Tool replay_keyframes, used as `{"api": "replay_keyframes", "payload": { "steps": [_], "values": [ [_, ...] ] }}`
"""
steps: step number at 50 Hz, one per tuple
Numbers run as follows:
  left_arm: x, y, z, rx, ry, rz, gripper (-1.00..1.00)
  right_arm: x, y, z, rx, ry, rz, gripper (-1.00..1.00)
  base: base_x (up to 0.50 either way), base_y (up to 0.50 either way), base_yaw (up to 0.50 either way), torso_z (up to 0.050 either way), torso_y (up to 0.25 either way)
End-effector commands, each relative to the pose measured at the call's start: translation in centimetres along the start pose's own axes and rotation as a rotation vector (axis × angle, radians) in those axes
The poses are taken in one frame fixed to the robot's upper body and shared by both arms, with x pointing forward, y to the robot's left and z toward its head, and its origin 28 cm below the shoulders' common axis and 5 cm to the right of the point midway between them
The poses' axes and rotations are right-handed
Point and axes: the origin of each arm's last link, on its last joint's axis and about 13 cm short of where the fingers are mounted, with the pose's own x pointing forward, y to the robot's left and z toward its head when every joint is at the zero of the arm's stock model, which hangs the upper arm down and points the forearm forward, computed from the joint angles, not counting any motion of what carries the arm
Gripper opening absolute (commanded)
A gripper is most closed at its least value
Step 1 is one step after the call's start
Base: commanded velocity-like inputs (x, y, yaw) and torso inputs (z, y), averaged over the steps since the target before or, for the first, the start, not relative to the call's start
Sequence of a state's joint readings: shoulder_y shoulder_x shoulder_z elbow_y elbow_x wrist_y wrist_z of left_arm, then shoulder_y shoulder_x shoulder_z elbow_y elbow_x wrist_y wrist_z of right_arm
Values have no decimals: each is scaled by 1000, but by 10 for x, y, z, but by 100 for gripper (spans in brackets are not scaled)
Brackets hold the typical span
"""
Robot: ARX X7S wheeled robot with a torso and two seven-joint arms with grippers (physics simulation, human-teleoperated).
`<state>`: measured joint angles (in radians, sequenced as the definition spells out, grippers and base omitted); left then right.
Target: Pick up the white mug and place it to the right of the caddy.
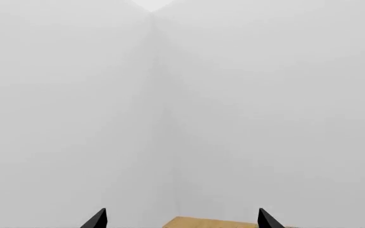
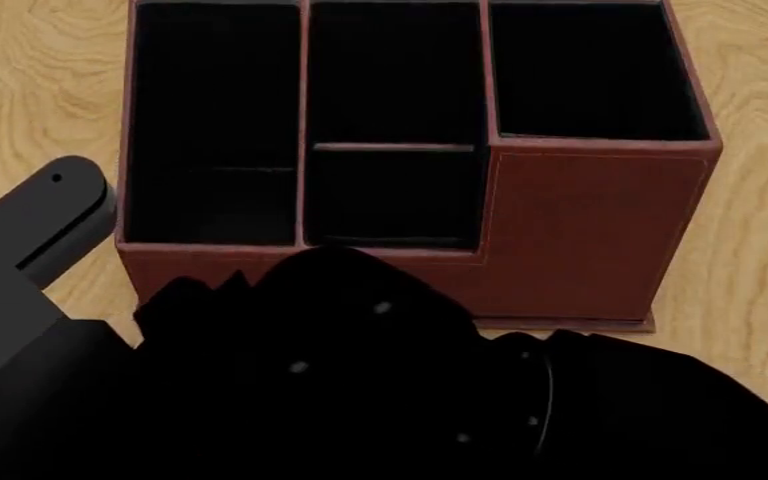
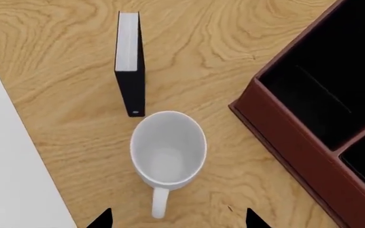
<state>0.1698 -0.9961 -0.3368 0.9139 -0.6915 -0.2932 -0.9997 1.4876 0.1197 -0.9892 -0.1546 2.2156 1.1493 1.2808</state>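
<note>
In the right wrist view the white mug (image 3: pixel 168 151) stands upright on the wooden table, its handle (image 3: pixel 160 203) pointing toward my right gripper (image 3: pixel 178 222). That gripper is open above the mug, its two black fingertips either side of the handle and clear of it. The reddish-brown caddy (image 3: pixel 296 142) stands beside the mug. In the head view the caddy (image 2: pixel 584 225) fills the frame; the mug is hidden there behind my black arms. My left gripper (image 1: pixel 181 222) is open and empty, facing white walls.
A small black book-like box (image 3: pixel 130 64) with a white edge lies just beyond the mug. The table's edge and white floor (image 3: pixel 5 180) run along one side of the right wrist view. My dark arms (image 2: pixel 357 390) cover the lower head view.
</note>
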Motion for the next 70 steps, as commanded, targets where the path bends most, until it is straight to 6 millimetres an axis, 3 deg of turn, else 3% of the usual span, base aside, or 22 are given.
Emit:
{"api": "replay_keyframes", "payload": {
  "steps": [1, 46, 49, 70],
  "values": [
    [-1, 2, 0, 2, 0, 2, 100, 7, 0, 1, 13, 16, 8, 100, 0, 0, 0, 0, 0],
    [-2, 5, -6, 10, 17, 10, 100, 40, 0, 4, 40, 73, 50, 100, 0, 0, 0, 0, 0],
    [-6, 5, -14, 9, 19, 8, 100, 43, 1, 3, 39, 78, 50, 100, 0, 0, 0, 0, 0],
    [-3, 8, -9, 5, 25, 16, 100, 51, 3, 3, 31, 93, 52, 100, 0, 0, 0, 0, 0]
  ]
}}
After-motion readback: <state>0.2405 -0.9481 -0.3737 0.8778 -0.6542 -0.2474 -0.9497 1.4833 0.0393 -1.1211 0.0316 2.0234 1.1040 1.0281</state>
